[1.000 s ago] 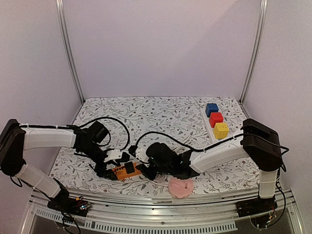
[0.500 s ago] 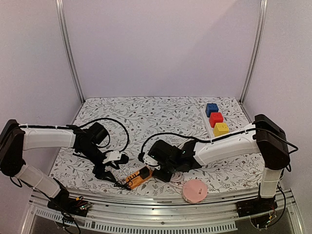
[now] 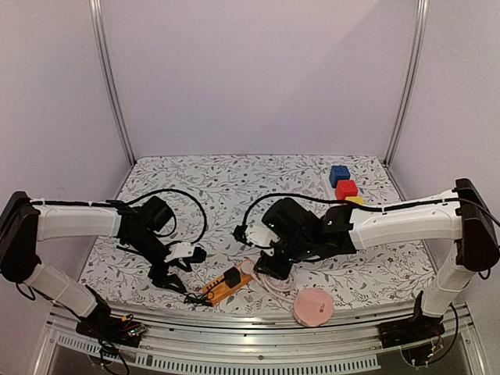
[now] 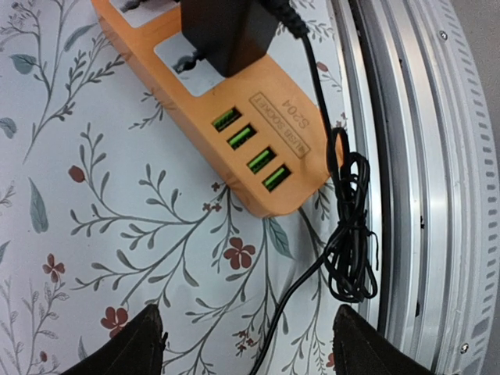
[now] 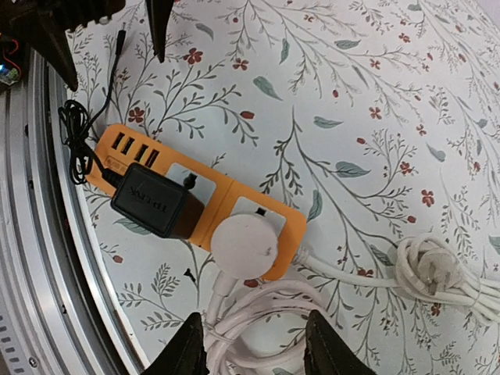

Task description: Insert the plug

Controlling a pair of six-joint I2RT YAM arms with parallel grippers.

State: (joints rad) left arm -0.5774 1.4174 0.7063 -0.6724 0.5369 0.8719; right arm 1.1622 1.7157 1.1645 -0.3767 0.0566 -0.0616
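Observation:
The orange power strip (image 3: 223, 283) lies near the table's front edge. A black adapter (image 5: 152, 199) and a round white plug (image 5: 244, 244) both sit in its sockets. In the left wrist view the orange strip (image 4: 234, 117) shows its green USB ports, with the black adapter (image 4: 226, 27) at the top. My left gripper (image 3: 173, 278) is open and empty just left of the strip, and its fingers (image 4: 148, 344) straddle the black cable's free end. My right gripper (image 3: 269, 269) is open and empty, above the white cable beside the plug, and its fingers (image 5: 187, 351) touch nothing.
A black cable coil (image 4: 351, 234) lies by the metal table rail (image 4: 414, 156). White cable loops (image 5: 266, 312) and a tied white bundle (image 5: 433, 273) lie right of the strip. A pink disc (image 3: 315, 306) sits at the front edge. A white strip with coloured blocks (image 3: 344, 190) is at the back right.
The orange strip slid right and turned. The pink disc shifted right. My right gripper has drawn up and back from the strip. My left arm has barely moved.

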